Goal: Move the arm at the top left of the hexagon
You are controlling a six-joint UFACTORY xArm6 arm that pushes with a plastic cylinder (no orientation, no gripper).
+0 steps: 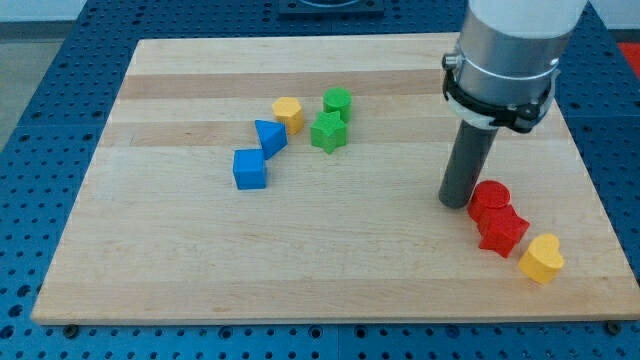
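Note:
The yellow hexagon (288, 112) sits on the wooden board (180, 250) left of the view's centre, near the top. A blue triangle (269, 137) touches it at its lower left. My tip (455, 202) is far to the view's right of the hexagon and lower, just left of a red cylinder (491, 198). The rod rises from the tip into the grey arm body (505, 50).
A blue cube (250, 169) lies below the blue triangle. A green cylinder (337, 102) and a green star (328, 131) sit right of the hexagon. A red star (502, 230) and a yellow heart (542, 258) lie at the lower right.

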